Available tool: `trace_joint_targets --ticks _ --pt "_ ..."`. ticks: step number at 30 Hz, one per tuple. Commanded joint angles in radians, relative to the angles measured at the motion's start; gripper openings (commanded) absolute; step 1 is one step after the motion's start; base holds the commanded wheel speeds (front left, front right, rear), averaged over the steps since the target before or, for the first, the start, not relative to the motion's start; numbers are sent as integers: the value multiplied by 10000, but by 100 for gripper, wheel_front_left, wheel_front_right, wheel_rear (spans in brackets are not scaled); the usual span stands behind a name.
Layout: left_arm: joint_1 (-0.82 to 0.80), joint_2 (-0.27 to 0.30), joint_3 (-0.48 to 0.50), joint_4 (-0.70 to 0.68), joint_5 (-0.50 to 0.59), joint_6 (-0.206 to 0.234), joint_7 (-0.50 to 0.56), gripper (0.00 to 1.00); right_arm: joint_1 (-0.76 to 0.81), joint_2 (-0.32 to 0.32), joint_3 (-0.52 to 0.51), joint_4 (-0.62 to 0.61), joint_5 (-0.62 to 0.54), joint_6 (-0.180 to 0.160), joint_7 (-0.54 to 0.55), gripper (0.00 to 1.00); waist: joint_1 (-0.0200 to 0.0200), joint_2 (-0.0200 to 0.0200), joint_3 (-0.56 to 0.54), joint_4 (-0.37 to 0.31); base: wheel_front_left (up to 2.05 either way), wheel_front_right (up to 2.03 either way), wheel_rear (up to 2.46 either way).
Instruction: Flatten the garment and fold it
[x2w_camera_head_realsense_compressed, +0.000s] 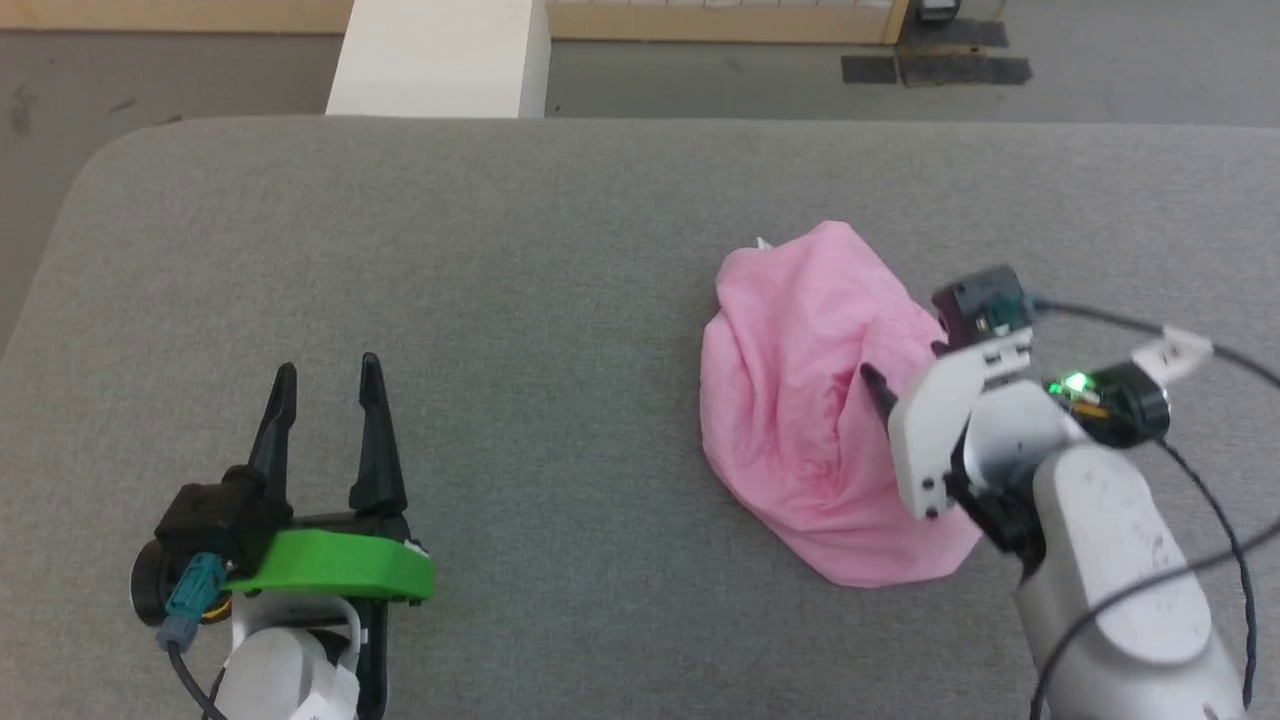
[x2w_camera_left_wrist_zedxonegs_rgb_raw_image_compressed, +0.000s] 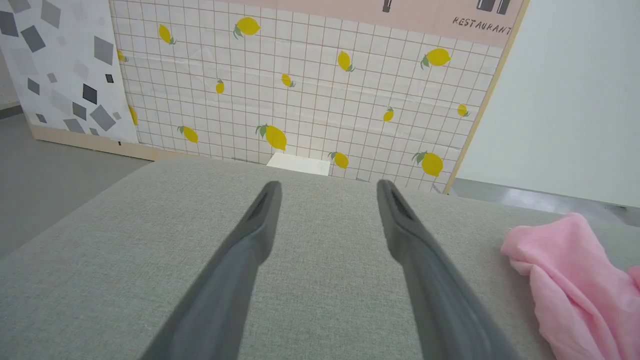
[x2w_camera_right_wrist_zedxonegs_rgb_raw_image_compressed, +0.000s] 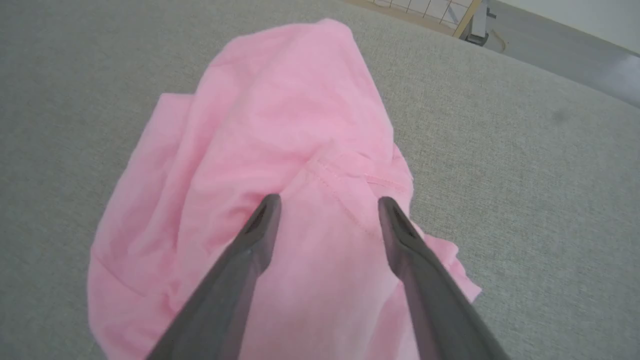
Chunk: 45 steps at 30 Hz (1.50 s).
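Pink, thin, wrinkly shorts (x2w_camera_head_realsense_compressed: 800, 400) sit bunched in a rounded heap on the grey woven fabric surface (x2w_camera_head_realsense_compressed: 500, 250), right side. Right gripper (x2w_camera_right_wrist_zedxonegs_rgb_raw_image_compressed: 327, 202) hangs spread wide over them, left gripper (x2w_camera_head_realsense_compressed: 328, 372) also spread, well apart.

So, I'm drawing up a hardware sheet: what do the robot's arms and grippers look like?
The left gripper and right gripper each have long, dark, tapering fingers. The left has a black base, a bright green cover, a teal connector with a dark cable, and a white forearm. The right has a white housing, a green light, black cables and a silver-grey forearm.
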Motion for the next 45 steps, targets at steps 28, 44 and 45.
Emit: trace_joint_targets --ticks 28,44,45 --pt "-36 -423 539 352 601 -554 -76 100 -1864 -4 2606 -2935 3504 -15 -2067 0 0 0 -428 306 0 0 0" --pt "124 -427 377 372 549 -581 -76 100 470 -4 -1675 -3532 1248 -15 -1734 0 0 0 -605 202 0 0 0" --pt "118 -428 359 384 548 -589 -76 100 787 -4 -1949 -3333 975 -15 -1646 0 0 0 -591 201 0 0 0"
